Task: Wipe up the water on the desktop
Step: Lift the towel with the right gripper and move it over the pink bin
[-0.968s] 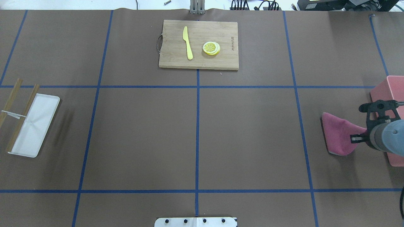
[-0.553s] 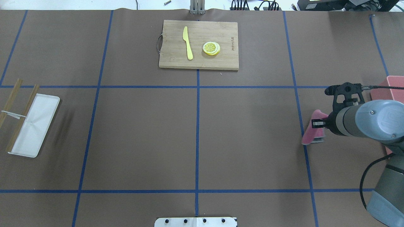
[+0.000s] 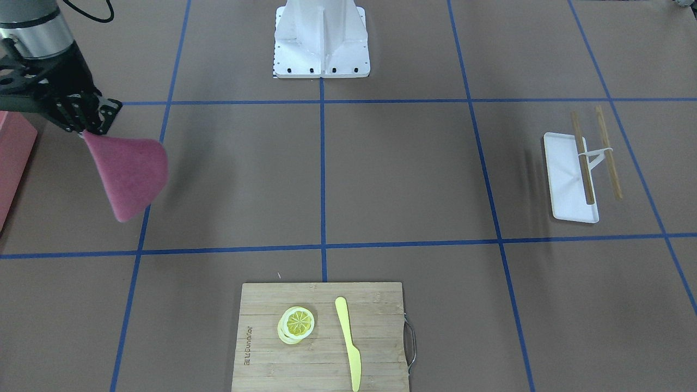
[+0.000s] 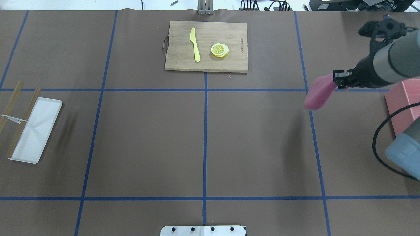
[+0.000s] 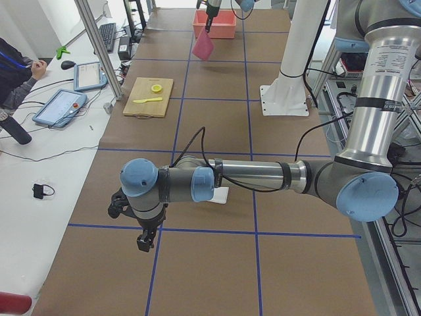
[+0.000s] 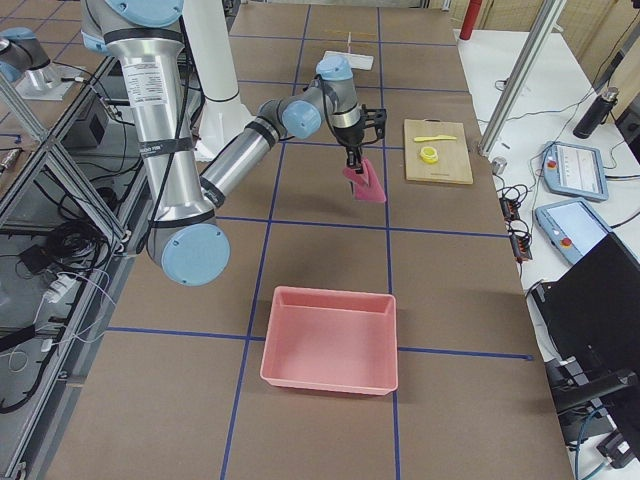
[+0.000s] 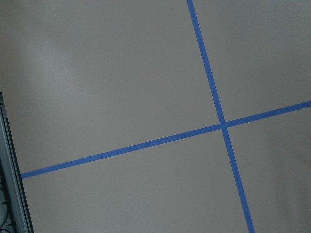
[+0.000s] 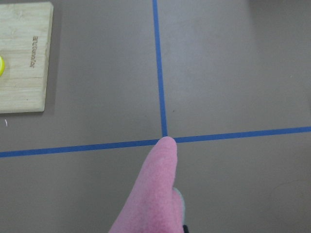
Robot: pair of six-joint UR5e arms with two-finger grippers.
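Observation:
The desktop (image 4: 147, 141) is a flat brown surface crossed by blue tape lines; I see no water on it. My right gripper (image 4: 339, 80) is shut on a pink cloth (image 4: 319, 93) and holds it hanging above the desktop, right of the cutting board. The cloth also shows in the front view (image 3: 130, 169), the exterior right view (image 6: 366, 183) and the right wrist view (image 8: 155, 194), over a tape crossing. My left gripper (image 5: 146, 240) shows only in the exterior left view, low over the desktop; I cannot tell whether it is open or shut.
A bamboo cutting board (image 4: 229, 62) with a yellow knife (image 4: 195, 44) and lemon slices (image 4: 220, 50) lies at the far middle. A white tray (image 4: 36, 131) with chopsticks sits far left. A pink bin (image 4: 402, 98) stands at the right edge.
My right arm has lifted the pink cloth off the desktop beside the pink bin and carried it farther from the robot and leftward, toward the cutting board's side.

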